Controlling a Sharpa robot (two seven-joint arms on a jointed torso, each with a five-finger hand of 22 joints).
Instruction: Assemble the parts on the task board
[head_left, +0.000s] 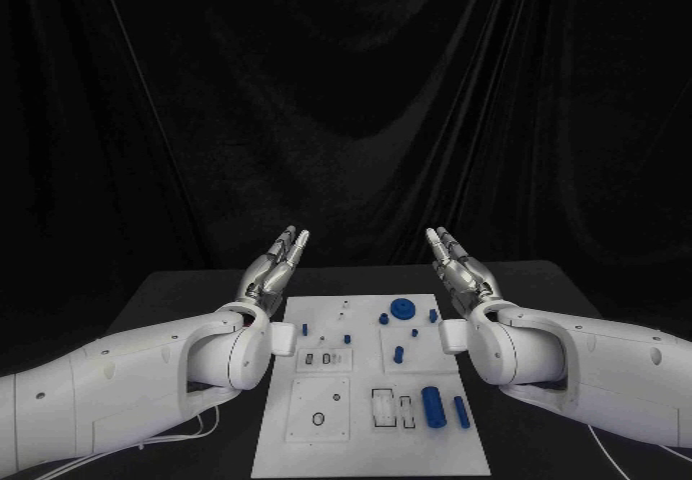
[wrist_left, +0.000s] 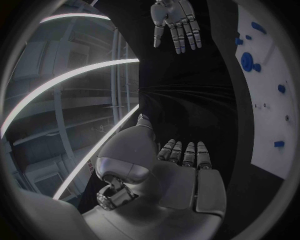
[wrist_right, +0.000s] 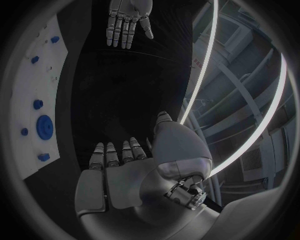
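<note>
**Hands raised and empty at the far corners of the board**

Both hands are lifted off the table with fingers stretched out straight and nothing in them. In the head view the left hand (head_left: 277, 258) rises beyond the far left corner of the task board (head_left: 368, 445), and the right hand (head_left: 456, 262) mirrors it beyond the far right corner; the two stand well apart, fingertips pointing up and away toward the black curtain (head_left: 361, 110). Each wrist view shows its own hand flat with fingers side by side, left (wrist_left: 181, 165) and right (wrist_right: 122, 165), and the opposite hand across the dark gap, also flat with its fingers extended and empty: the right hand (wrist_left: 177, 22) in the left wrist view, the left hand (wrist_right: 128, 20) in the right wrist view.

The white task board lies on the black table (head_left: 188, 290) between the two forearms, touched by neither hand. On it, a round blue disc (head_left: 402, 308) sits near the far edge with several small blue pegs (head_left: 398, 353) scattered just beside and below it. Two longer blue cylinders (head_left: 434, 407) lie side by side at the near right, next to outlined rectangular slots (head_left: 384, 407). The left half carries square panels with small holes and a ring (head_left: 320, 418). The board's edge with blue parts also shows in both wrist views (wrist_left: 275, 100) (wrist_right: 37, 100).
</note>
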